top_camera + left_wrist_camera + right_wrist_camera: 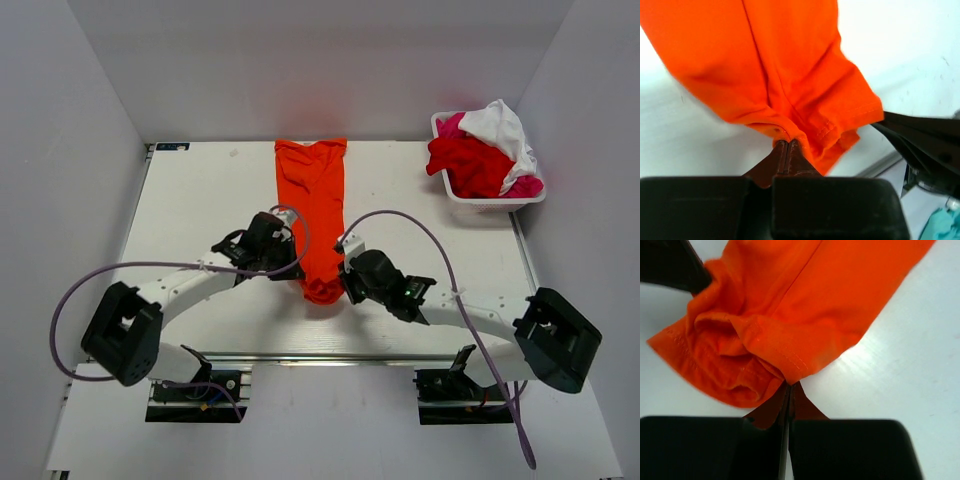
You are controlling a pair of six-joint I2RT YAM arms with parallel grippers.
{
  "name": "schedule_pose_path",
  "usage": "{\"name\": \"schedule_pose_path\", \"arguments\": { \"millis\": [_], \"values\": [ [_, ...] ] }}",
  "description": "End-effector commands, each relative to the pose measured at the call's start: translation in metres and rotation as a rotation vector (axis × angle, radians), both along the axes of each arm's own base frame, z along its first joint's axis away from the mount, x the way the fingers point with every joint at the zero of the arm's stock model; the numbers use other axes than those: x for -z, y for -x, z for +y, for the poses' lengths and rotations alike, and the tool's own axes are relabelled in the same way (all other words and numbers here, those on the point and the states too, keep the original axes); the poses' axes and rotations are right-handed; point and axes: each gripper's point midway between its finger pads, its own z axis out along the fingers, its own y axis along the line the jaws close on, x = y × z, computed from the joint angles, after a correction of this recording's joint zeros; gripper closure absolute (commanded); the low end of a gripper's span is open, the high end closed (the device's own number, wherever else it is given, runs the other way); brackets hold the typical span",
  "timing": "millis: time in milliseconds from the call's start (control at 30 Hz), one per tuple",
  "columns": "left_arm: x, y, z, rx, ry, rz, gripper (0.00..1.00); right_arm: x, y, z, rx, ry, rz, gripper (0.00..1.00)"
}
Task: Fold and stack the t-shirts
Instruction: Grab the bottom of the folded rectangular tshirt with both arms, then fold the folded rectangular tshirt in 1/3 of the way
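Both jaws pinch the orange t-shirt [312, 200] at its near hem.

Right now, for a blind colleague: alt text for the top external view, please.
Both arms' jaws are shut on the near end of an orange t-shirt stretched lengthwise on a white table; a basket of red, pink and white shirts sits far right.

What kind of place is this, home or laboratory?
Probably a robot test cell: white walls box in a white table, the left arm and right arm are bolted to its edge, and a basket holds t-shirts.
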Motion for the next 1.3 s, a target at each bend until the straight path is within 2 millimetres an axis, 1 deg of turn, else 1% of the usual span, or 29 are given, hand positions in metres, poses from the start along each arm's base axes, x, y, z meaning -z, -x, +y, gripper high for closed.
{"name": "schedule_pose_path", "arguments": {
  "millis": [0, 33, 133, 167, 233, 267, 300, 333, 367, 433, 467, 500, 533, 600, 667, 700, 800, 833, 867, 900, 933, 967, 1000, 1033, 1067, 1167, 1200, 1233, 1267],
  "values": [
    [0.0, -0.024, 0.005, -0.056, -0.084, 0.02, 1.0, -0.026, -0.041, -0.001, 0.115, 0.054, -0.108, 1.0],
    [0.0, -0.029, 0.007, -0.073, -0.105, 0.015, 1.0, -0.036, -0.048, 0.002, 0.128, 0.043, -0.129, 1.0],
    [-0.004, -0.044, 0.011, -0.128, -0.106, 0.004, 1.0, -0.048, -0.069, 0.001, 0.179, 0.024, -0.155, 1.0],
    [-0.011, -0.055, 0.016, -0.16, -0.102, -0.014, 1.0, -0.054, -0.076, 0.003, 0.185, 0.016, -0.164, 1.0],
    [-0.015, -0.066, 0.023, -0.208, -0.115, -0.025, 1.0, -0.053, -0.084, 0.001, 0.205, 0.033, -0.165, 1.0],
    [-0.024, -0.074, 0.021, -0.219, -0.108, -0.051, 1.0, -0.061, -0.096, 0.001, 0.22, 0.027, -0.177, 1.0],
    [-0.027, -0.079, 0.027, -0.244, -0.118, -0.059, 1.0, -0.061, -0.1, 0.001, 0.224, 0.035, -0.179, 1.0],
    [-0.03, -0.087, 0.033, -0.275, -0.13, -0.079, 1.0, -0.055, -0.106, -0.001, 0.228, 0.057, -0.173, 1.0],
    [-0.039, -0.094, 0.032, -0.283, -0.119, -0.104, 1.0, -0.069, -0.116, 0.002, 0.242, 0.034, -0.19, 1.0],
    [-0.04, -0.108, 0.041, -0.331, -0.141, -0.12, 1.0, -0.069, -0.128, 0.005, 0.234, 0.045, -0.193, 1.0],
    [-0.048, -0.115, 0.038, -0.333, -0.129, -0.136, 1.0, -0.078, -0.135, 0.007, 0.235, 0.03, -0.202, 1.0],
    [-0.049, -0.122, 0.042, -0.354, -0.135, -0.143, 1.0, -0.086, -0.142, 0.011, 0.221, 0.018, -0.215, 1.0],
    [-0.045, -0.128, 0.045, -0.365, -0.144, -0.132, 1.0, -0.083, -0.148, 0.011, 0.222, 0.026, -0.208, 1.0],
    [-0.05, -0.14, 0.048, -0.379, -0.148, -0.15, 1.0, -0.085, -0.162, 0.02, 0.206, 0.019, -0.201, 1.0],
    [-0.049, -0.155, 0.053, -0.408, -0.156, -0.152, 1.0, -0.071, -0.171, 0.021, 0.19, 0.042, -0.166, 1.0],
    [-0.049, -0.158, 0.052, -0.401, -0.162, -0.155, 1.0, -0.083, -0.18, 0.026, 0.191, 0.022, -0.184, 1.0],
    [-0.043, -0.179, 0.057, -0.415, -0.176, -0.157, 1.0, -0.083, -0.197, 0.03, 0.178, 0.01, -0.17, 1.0],
    [-0.048, -0.19, 0.058, -0.427, -0.17, -0.168, 1.0, -0.082, -0.201, 0.029, 0.166, 0.031, -0.182, 1.0],
    [-0.045, -0.195, 0.061, -0.428, -0.178, -0.168, 1.0, -0.072, -0.206, 0.032, 0.153, 0.045, -0.151, 1.0],
    [-0.036, -0.198, 0.06, -0.426, -0.189, -0.152, 1.0, -0.076, -0.213, 0.033, 0.157, 0.038, -0.156, 1.0],
    [-0.035, -0.2, 0.057, -0.419, -0.184, -0.148, 1.0, -0.073, -0.216, 0.037, 0.15, 0.039, -0.152, 1.0],
    [-0.038, -0.205, 0.06, -0.431, -0.174, -0.163, 1.0, -0.071, -0.221, 0.034, 0.161, 0.04, -0.146, 1.0],
    [-0.033, -0.208, 0.059, -0.431, -0.174, -0.163, 1.0, -0.064, -0.225, 0.031, 0.167, 0.045, -0.134, 1.0],
    [-0.036, -0.211, 0.058, -0.432, -0.166, -0.176, 1.0, -0.066, -0.23, 0.034, 0.166, 0.035, -0.135, 1.0],
    [-0.029, -0.215, 0.056, -0.433, -0.165, -0.177, 1.0, -0.065, -0.234, 0.031, 0.181, 0.031, -0.13, 1.0],
    [-0.033, -0.228, 0.055, -0.432, -0.151, -0.199, 1.0, -0.061, -0.244, 0.03, 0.178, 0.016, -0.116, 1.0],
    [-0.031, -0.232, 0.053, -0.433, -0.145, -0.208, 1.0, -0.054, -0.247, 0.031, 0.171, 0.016, -0.101, 1.0],
    [-0.038, -0.238, 0.052, -0.425, -0.139, -0.237, 1.0, -0.055, -0.25, 0.033, 0.165, 0.009, -0.101, 1.0],
    [-0.035, -0.24, 0.051, -0.417, -0.144, -0.246, 1.0, -0.06, -0.255, 0.033, 0.163, -0.003, -0.106, 1.0]
  ]
}}
